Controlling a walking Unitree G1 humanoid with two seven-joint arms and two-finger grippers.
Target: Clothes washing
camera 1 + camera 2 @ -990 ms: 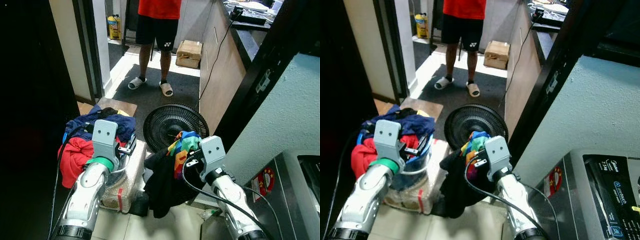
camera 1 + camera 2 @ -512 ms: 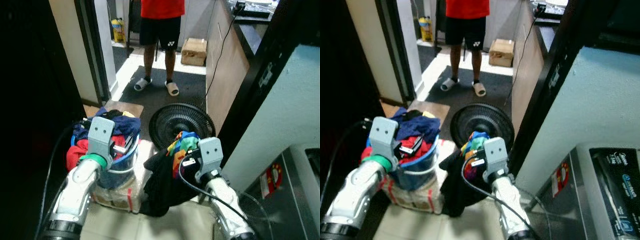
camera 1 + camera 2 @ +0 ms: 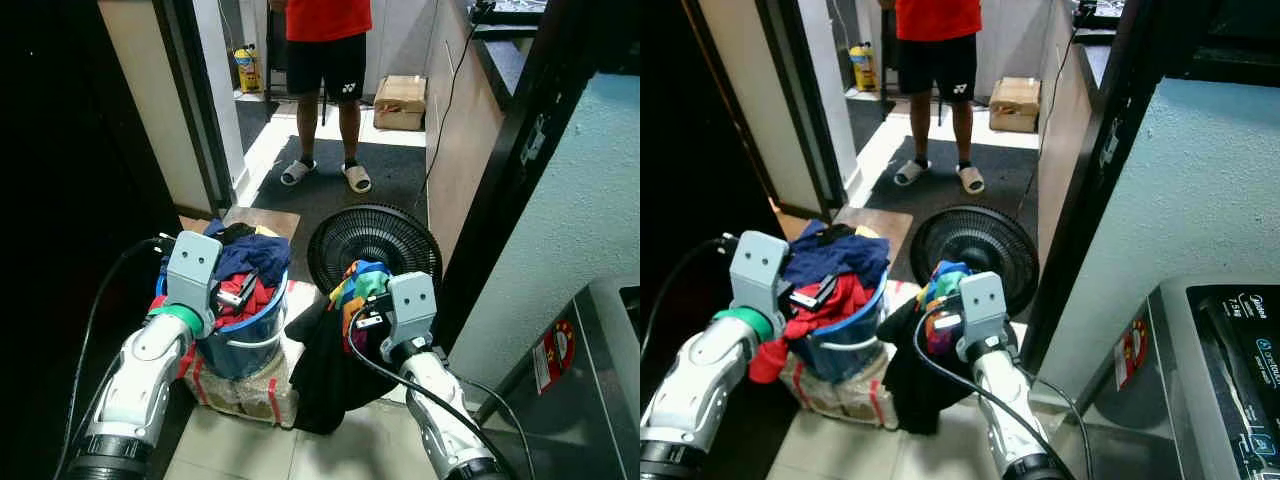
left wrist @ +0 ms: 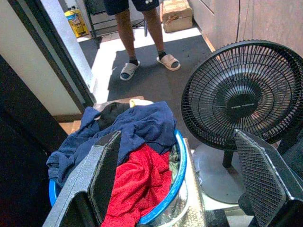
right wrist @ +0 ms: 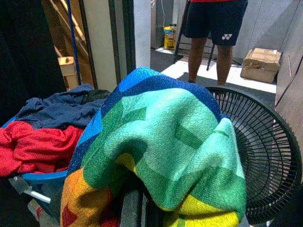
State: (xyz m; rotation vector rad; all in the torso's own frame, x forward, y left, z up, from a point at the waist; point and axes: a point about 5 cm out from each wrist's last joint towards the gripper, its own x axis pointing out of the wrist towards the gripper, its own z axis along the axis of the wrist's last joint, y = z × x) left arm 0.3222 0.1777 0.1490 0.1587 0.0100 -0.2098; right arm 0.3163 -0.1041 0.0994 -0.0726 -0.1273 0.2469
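Now the view has pulled back from the washing machine (image 3: pixel 1225 370), so loading is not near: the right gripper (image 3: pixel 362 305) stays closed on the colourful towel (image 5: pixel 165 142) beside the fan (image 3: pixel 375 245), while the left gripper (image 3: pixel 232 292) hangs wide open, empty, over the blue bucket (image 4: pixel 177 161) of clothes.

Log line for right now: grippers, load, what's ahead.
right gripper: shut on clothes | left gripper: open, over bucket | fan ahead | person beyond | washer to right
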